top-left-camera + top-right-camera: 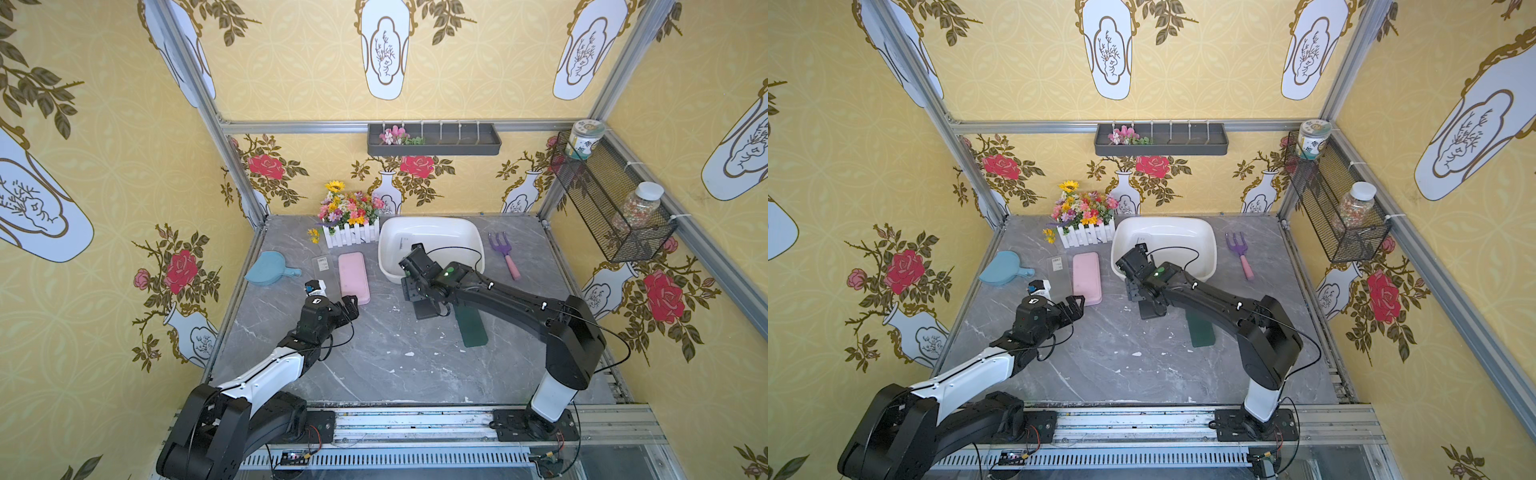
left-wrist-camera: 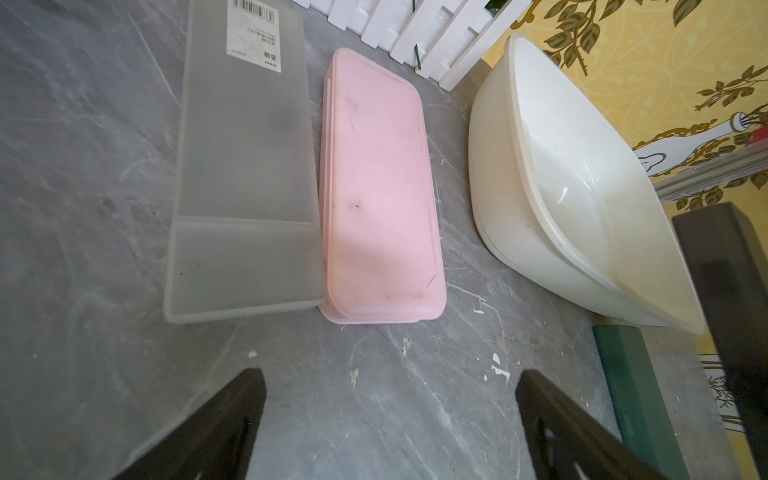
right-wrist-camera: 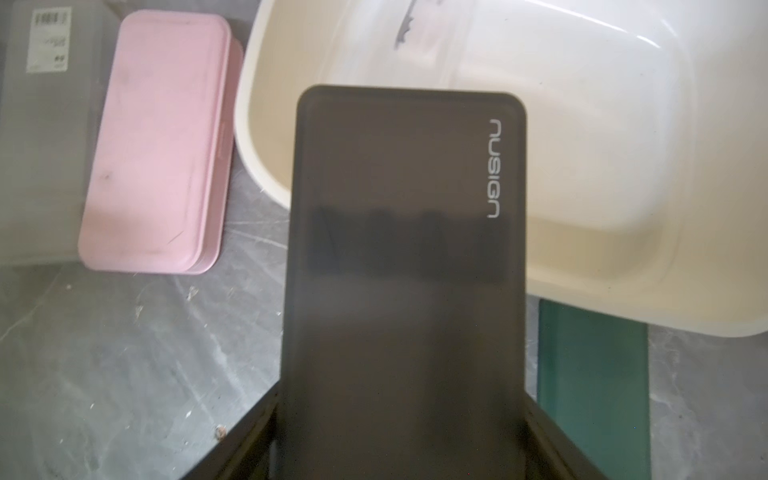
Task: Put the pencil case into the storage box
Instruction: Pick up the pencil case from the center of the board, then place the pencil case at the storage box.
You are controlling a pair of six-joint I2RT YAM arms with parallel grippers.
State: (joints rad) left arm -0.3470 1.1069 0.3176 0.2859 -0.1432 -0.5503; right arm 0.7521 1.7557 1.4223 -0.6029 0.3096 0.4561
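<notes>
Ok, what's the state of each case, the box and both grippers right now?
left gripper: open, empty.
right gripper: shut on the dark pencil case.
dark pencil case: held beside the storage box.
pink pencil case: closed, flat on the table.
frosted case: flat, touching the pink one.
green case: flat on the table.
storage box: upright, a clear case inside.

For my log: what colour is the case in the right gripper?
The pencil case is dark smoky grey, white lettering; best in the right wrist view.
</notes>
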